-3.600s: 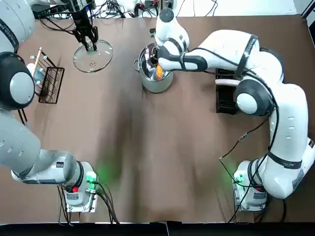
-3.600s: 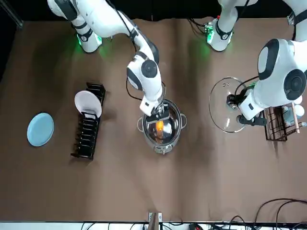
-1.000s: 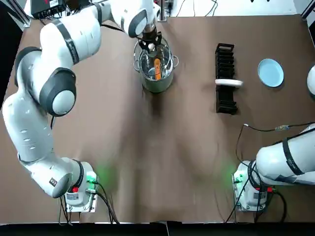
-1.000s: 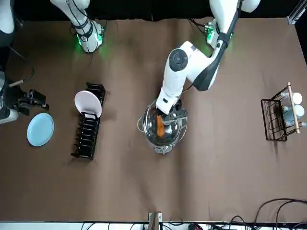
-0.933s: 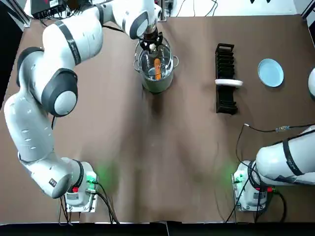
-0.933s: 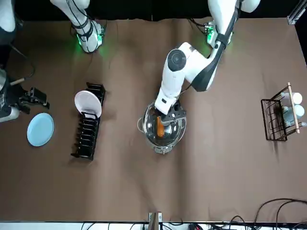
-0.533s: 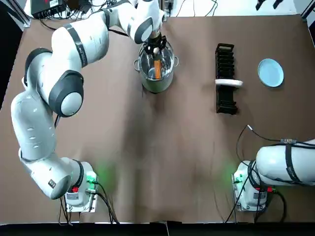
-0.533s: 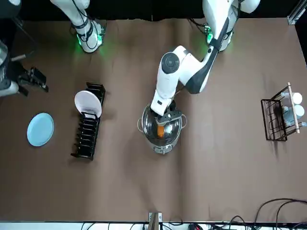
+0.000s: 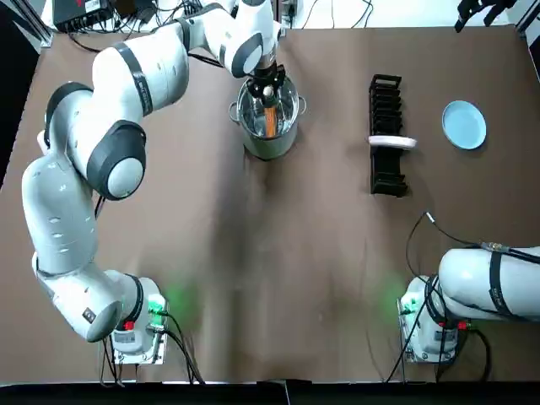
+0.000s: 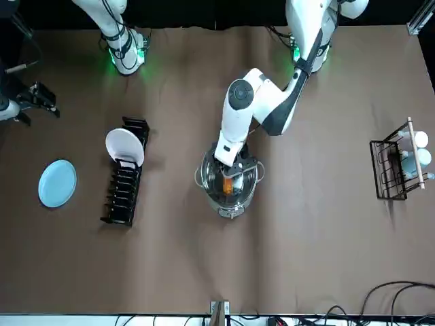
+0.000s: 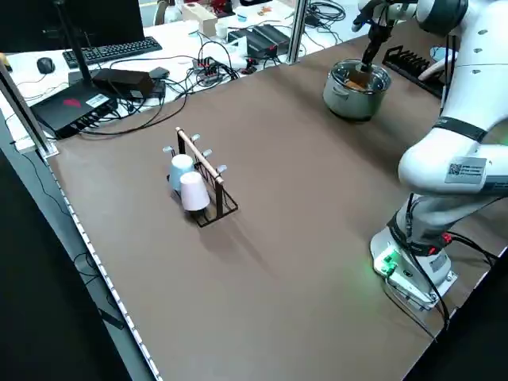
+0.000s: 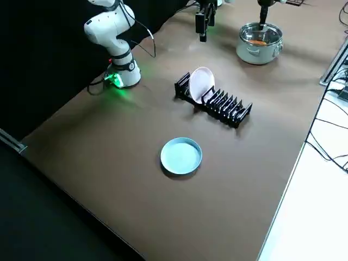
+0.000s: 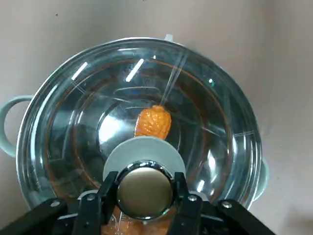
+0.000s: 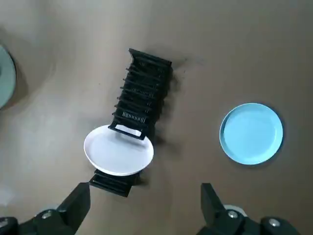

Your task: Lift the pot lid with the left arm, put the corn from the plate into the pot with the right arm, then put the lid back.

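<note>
Top view: the left hand (image 9: 268,84) is over the steel pot (image 9: 268,148) at the far middle of the tabletop (image 9: 253,270). Its fingers (image 13: 98,205) are closed on the knob (image 13: 145,188) of the glass lid (image 13: 215,127). The lid appears seated on the pot's rim, with the corn (image 13: 153,122) inside beneath it. The lid is likely stiff, smooth and breakable. Its round knob looks like the only sound hold, and a slick one. Rightward stand a black dish rack (image 9: 386,93) carrying a white plate (image 9: 390,142), then the blue plate (image 9: 464,124), both well apart from the pot. The right hand (image 14: 143,196), fingers spread, hangs high above them. Nothing crowds the pot.
</note>
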You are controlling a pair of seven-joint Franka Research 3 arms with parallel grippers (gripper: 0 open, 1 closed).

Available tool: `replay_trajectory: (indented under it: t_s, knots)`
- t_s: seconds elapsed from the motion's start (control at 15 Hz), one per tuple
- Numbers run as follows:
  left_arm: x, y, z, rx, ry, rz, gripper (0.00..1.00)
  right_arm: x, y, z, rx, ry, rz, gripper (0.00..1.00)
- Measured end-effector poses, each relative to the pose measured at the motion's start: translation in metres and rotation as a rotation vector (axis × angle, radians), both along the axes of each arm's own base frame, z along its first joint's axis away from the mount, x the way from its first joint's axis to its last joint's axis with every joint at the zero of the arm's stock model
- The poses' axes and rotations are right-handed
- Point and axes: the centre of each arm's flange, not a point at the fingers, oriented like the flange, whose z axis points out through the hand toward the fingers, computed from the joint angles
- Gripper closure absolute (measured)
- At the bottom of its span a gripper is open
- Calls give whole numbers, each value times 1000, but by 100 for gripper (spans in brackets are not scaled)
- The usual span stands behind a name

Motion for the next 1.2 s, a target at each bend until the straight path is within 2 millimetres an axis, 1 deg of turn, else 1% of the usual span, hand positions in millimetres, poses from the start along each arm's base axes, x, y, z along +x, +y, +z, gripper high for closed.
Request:
replay_trajectory:
  t_s: [0.2,0.73,0.8,0.93,1.0,1.07,1.13,1.2]
  knots:
    - [1,1,-3,3,2,2,49,-2,-3,-2,2,18,-36,0]
    - [2,0,-6,11,5,-4,49,-4,6,-4,2,47,-63,0]
    - [1,-1,-6,15,2,-12,44,-4,6,-4,2,46,-64,0]
    - [-3,-6,-6,17,-1,-24,28,-4,6,-4,2,45,-67,0]
    - [-3,-7,-2,13,-8,-27,19,-4,6,-4,2,45,-68,0]
    - [1,-6,7,6,-23,-25,10,-4,6,-4,2,45,-69,0]
    - [8,0,22,-5,-48,-14,1,-4,6,-4,2,45,-70,0]
    - [18,12,44,-17,-75,2,0,-4,6,-4,2,45,-72,0]
